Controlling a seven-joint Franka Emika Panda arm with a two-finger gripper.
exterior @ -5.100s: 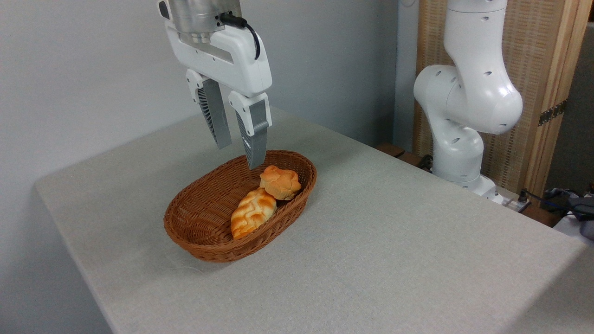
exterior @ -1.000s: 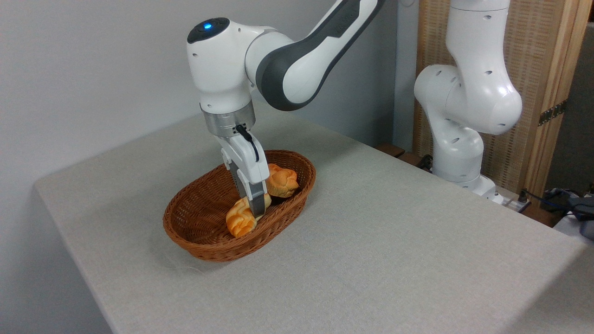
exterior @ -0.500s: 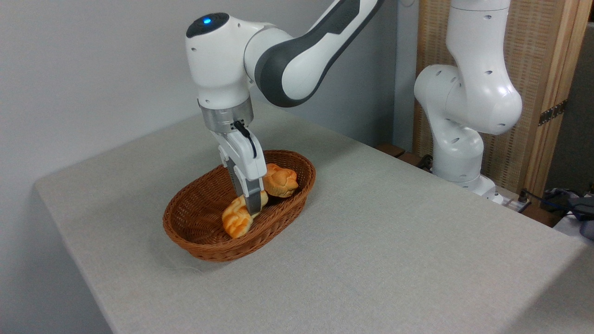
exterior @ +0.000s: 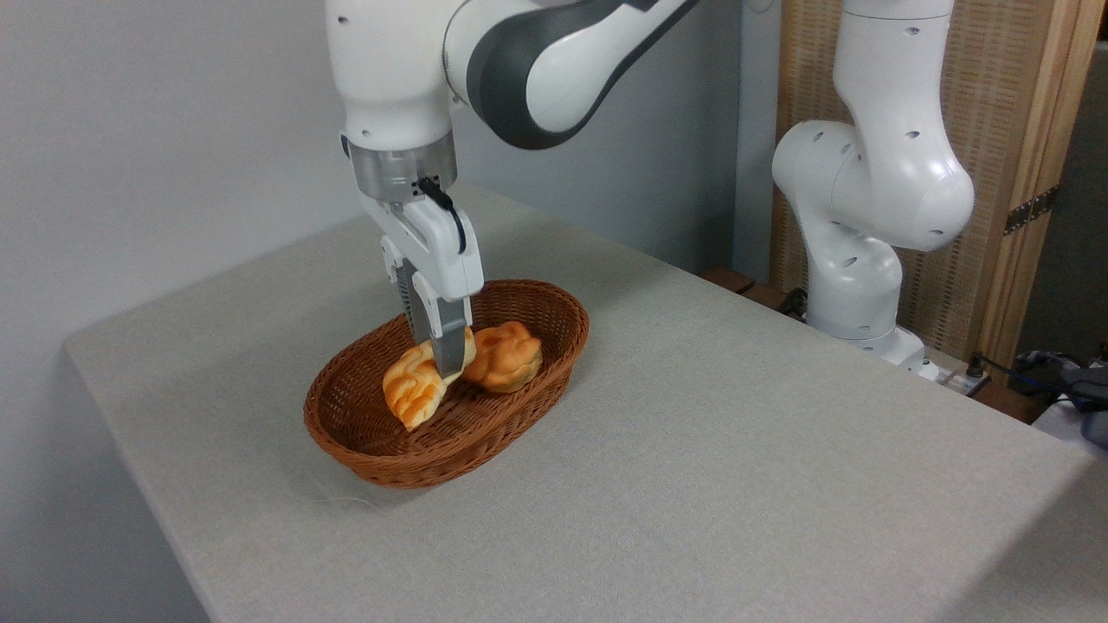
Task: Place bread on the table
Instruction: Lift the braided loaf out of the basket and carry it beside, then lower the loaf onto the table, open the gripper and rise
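The bread (exterior: 414, 386), a braided golden-orange loaf with pale stripes, hangs tilted just above the floor of the brown wicker basket (exterior: 372, 454). My gripper (exterior: 443, 362) is shut on the loaf's upper right end, and its grey fingers (exterior: 448, 342) hide part of that end. The loaf's lower left tip points down into the basket. The table (exterior: 692, 450) under the basket is covered in light grey-beige cloth.
A small round knobbly orange bun (exterior: 504, 355) lies in the basket's right half, just right of my gripper. The white arm base (exterior: 866, 208) stands at the table's far right edge, with a wooden panel (exterior: 1030, 173) behind it.
Five seconds ago my gripper hung open above the basket with the loaf lying flat. It has since shut on the loaf and now lifts it up and to the left. The bun shifted slightly.
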